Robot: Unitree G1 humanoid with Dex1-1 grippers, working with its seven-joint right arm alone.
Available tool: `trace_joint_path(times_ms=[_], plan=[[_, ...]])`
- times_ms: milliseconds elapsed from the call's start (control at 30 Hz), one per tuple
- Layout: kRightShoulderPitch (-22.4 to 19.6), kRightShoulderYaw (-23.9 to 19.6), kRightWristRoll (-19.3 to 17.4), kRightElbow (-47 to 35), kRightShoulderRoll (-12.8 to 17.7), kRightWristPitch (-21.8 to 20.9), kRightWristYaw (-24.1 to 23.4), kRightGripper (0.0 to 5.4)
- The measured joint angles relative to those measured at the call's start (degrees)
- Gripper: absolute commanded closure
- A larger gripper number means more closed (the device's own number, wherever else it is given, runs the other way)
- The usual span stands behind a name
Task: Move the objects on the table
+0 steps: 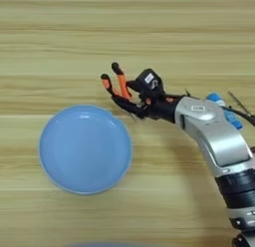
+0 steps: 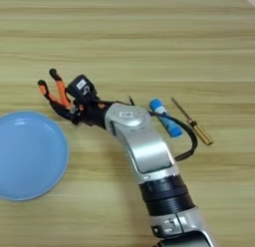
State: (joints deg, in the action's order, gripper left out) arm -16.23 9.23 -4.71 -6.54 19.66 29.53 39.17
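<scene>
Right now the robot's right gripper [image 1: 130, 95] is pinching the pliers [image 1: 115, 81], with its black fingers pressed around them near the joint. The orange-and-black handles stick up and out to the left, so the pliers look lifted off the table [image 1: 60, 42], just past the top right edge of the blue plate [image 1: 55, 179]. The plate looks like the place to put them, though the task does not say so. To do this well, the robot should keep its squeeze firm, move slowly over the bare middle of the plate, go low, and only then let go, so the pliers do not clatter or bounce out. The blue glue stick [image 2: 166, 118] lies on the table beside the silver forearm [image 2: 142, 146], with a thin screwdriver [image 2: 193, 122] just right of it. The arm's black cable [image 2: 188, 144] loops close to the glue stick, so a wide swing could knock it and make it roll
</scene>
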Motion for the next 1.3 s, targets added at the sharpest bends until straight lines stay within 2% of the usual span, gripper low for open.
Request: trace_joint_path(times_ms=[233,533,767,1067,1300], plan=[[0.6,1.5,1.1,-2.1,0.4,-1.8,0.4,2.93],[0.7,1.5,1.0,-7.4,0.6,-3.1,1.3,2.96],[0.3,1.0,-1.7,-16.2,0.7,-2.4,2.7,2.96],[1.1,1.7,-6.2,-21.9,1.7,2.3,5.5,2.97],[2.6,4.1,-7.3,-21.9,3.2,5.3,7.7,2.97]])
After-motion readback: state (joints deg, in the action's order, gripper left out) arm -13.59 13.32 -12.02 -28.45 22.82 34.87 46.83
